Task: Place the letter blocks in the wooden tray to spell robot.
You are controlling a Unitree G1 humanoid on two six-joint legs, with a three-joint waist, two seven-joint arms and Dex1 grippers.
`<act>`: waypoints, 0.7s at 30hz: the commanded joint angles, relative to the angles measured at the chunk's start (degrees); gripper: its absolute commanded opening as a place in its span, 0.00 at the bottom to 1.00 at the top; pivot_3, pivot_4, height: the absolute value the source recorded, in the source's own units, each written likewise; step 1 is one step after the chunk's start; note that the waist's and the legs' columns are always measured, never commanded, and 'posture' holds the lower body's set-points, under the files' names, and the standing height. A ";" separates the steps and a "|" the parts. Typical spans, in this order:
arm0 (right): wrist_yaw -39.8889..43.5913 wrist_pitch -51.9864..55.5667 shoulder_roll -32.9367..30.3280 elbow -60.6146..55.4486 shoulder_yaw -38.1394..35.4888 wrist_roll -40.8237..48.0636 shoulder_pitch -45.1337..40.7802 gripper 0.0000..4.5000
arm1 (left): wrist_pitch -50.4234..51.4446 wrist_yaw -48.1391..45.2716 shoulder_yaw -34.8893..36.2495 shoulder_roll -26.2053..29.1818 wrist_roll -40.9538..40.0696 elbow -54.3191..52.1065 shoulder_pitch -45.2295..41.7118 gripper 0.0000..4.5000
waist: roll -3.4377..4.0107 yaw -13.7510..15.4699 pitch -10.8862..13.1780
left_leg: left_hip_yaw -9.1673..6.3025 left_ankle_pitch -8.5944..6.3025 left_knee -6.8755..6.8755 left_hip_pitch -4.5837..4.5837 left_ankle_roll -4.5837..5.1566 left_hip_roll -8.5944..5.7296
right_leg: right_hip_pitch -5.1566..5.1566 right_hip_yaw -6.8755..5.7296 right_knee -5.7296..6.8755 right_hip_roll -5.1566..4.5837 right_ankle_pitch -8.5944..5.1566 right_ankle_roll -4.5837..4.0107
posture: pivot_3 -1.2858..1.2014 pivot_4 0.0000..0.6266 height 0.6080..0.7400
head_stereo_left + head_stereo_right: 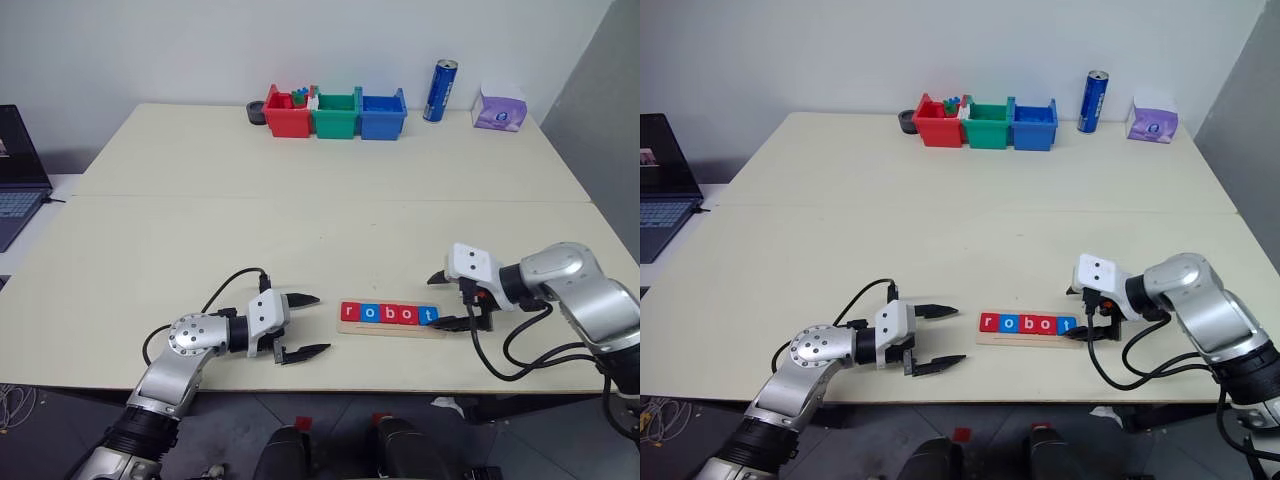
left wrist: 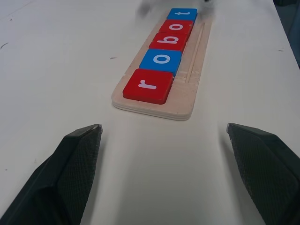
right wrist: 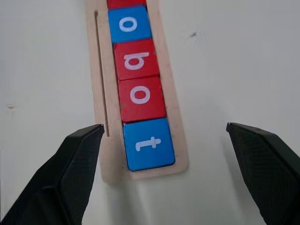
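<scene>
Step in hand: judged from the layout, the spelling is complete; all five letter blocks lie in the wooden tray and read r-o-b-o-t from the robot's left to its right.
Left gripper: jaws spread wide, holding nothing; it rests low over the table, pointing at the tray's r end, which lies just beyond its fingertips.
Right gripper: jaws wide apart and empty, angled down at the tray's t end; the t block sits between and just ahead of its fingers, untouched.
Next move: probably only a clear retreat of both arms, lifting away without brushing the row; no block appears to need correction.
Letter blocks, form: flat square tiles with rounded corners and a smooth, faintly glossy plastic-looking face; red r, blue o, red b, red o, blue t, letters in white lowercase, edges touching.
Wooden tray, form: long narrow strip of pale, matt, layered wood with a thin groove running beside the tiles.
Table, surface: cream, smooth, with a seam across it beyond both grippers.
Far edge, well beyond the grippers: red, green and blue plastic bins, a blue can and a purple tissue pack; a laptop far off the left gripper's side.
</scene>
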 commanded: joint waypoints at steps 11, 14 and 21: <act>-8.12 1.73 0.00 -14.44 -20.04 10.96 17.93 0.99 | 6.21 5.63 7.26 2.98 -2.31 -10.51 1.06 1.00 | -0.07 -0.07 0.04 | 0.02 0.00 0.01 0.04 0.00 0.02 | 0.02 0.06 0.03 0.00 -0.14 0.26 | 0.52 0.24 1.00; -8.98 0.85 0.12 -14.41 -21.02 11.76 18.63 0.99 | 7.94 5.79 7.48 4.46 -1.95 -13.19 1.57 1.00 | -0.07 -0.07 0.04 | 0.03 0.00 0.00 0.06 0.00 0.01 | 0.03 0.09 0.02 0.02 -0.14 0.26 | 0.52 0.24 1.00; -8.35 0.17 -0.17 -15.20 -22.64 15.44 20.16 0.99 | 11.05 -1.05 7.38 6.23 -8.58 -13.61 0.14 1.00 | -0.10 0.01 0.06 | 0.09 0.00 0.01 0.03 0.00 0.00 | 0.03 0.05 0.01 0.02 -0.14 0.26 | 0.52 0.24 1.00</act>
